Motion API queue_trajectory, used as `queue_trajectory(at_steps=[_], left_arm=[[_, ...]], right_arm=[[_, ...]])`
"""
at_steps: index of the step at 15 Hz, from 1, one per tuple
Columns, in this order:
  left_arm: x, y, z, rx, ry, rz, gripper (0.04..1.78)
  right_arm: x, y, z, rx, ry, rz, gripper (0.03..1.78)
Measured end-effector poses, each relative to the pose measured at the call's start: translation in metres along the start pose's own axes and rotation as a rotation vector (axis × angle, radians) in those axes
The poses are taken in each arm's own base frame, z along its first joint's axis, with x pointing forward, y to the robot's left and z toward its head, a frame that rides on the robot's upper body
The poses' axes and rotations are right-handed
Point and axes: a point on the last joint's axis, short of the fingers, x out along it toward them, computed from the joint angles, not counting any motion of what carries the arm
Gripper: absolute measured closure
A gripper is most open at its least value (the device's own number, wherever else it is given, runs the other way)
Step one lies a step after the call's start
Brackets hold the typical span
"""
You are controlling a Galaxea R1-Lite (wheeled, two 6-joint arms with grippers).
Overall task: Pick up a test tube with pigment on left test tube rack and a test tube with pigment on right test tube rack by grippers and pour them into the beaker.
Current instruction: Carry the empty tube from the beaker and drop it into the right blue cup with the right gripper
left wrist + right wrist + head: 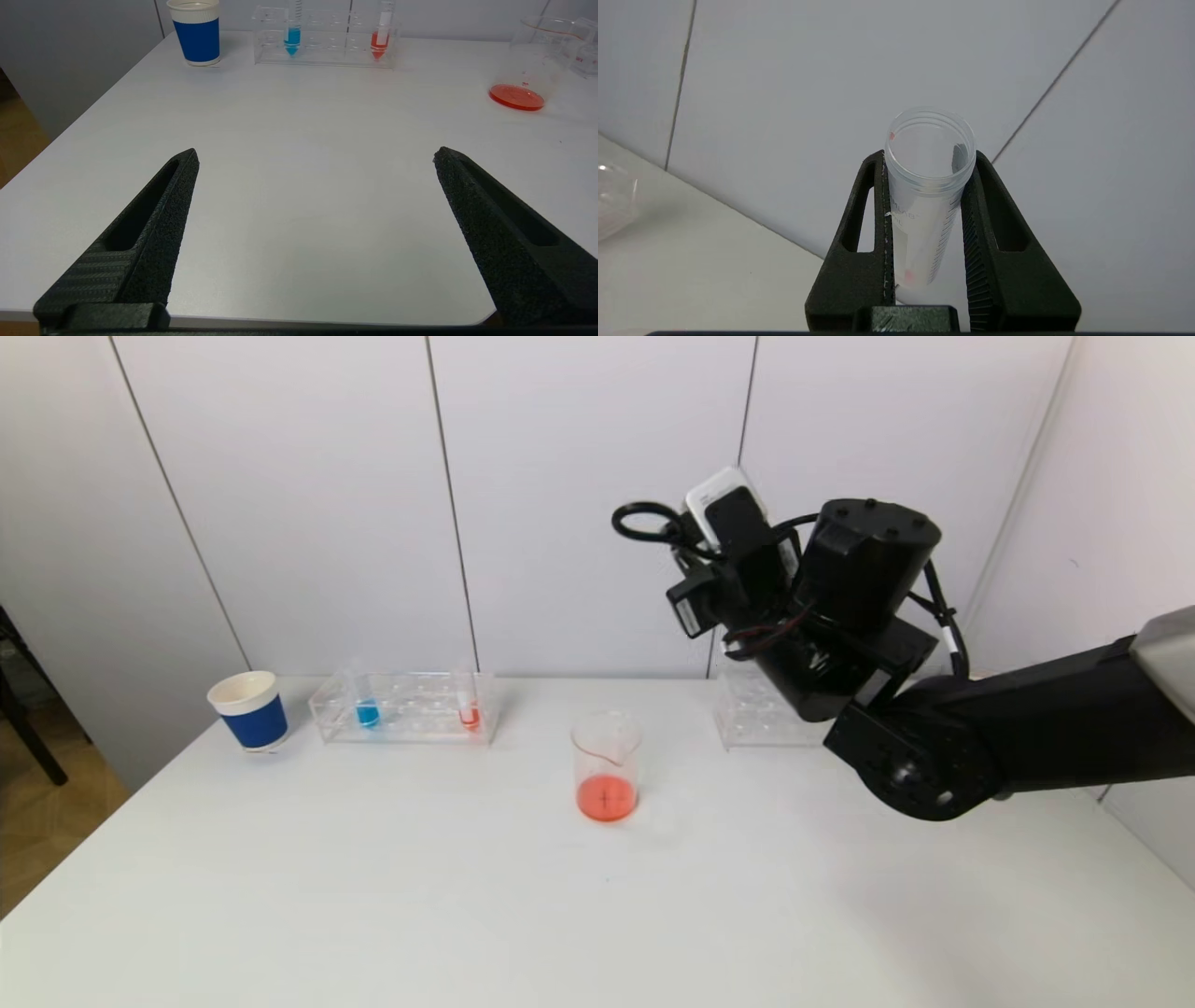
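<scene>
The left test tube rack of clear plastic holds a tube of blue pigment and a tube of red pigment. Mid-table, the glass beaker has red liquid in its bottom. My right gripper is raised above the table to the right of the beaker, shut on a clear test tube. That tube holds only a trace of red. The right rack is partly hidden behind that arm. My left gripper hangs open over the near table, with nothing between its fingers.
A blue and white paper cup stands left of the left rack. The white table ends at a wall of white panels close behind the racks. The right arm reaches in from the right edge.
</scene>
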Motion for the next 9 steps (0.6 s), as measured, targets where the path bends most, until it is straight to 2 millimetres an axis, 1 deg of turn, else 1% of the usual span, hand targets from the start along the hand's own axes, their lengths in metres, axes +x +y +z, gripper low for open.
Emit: queue_trajectory(at_steps=[5, 7, 9], left_arm=[[0.0, 0.0, 0.0, 0.0, 0.0, 0.0, 0.06], [0.0, 0.0, 0.0, 0.0, 0.0, 0.0, 0.06], [0.0, 0.0, 0.0, 0.0, 0.0, 0.0, 0.06]], right_arm=[[0.005, -0.057, 0.003, 0.089, -0.016, -0.148, 1.33], [0.005, -0.075, 0.002, 0.143, -0.021, -0.191, 1.33], [0.003, -0.088, 0.002, 0.197, -0.021, -0.218, 1.33]])
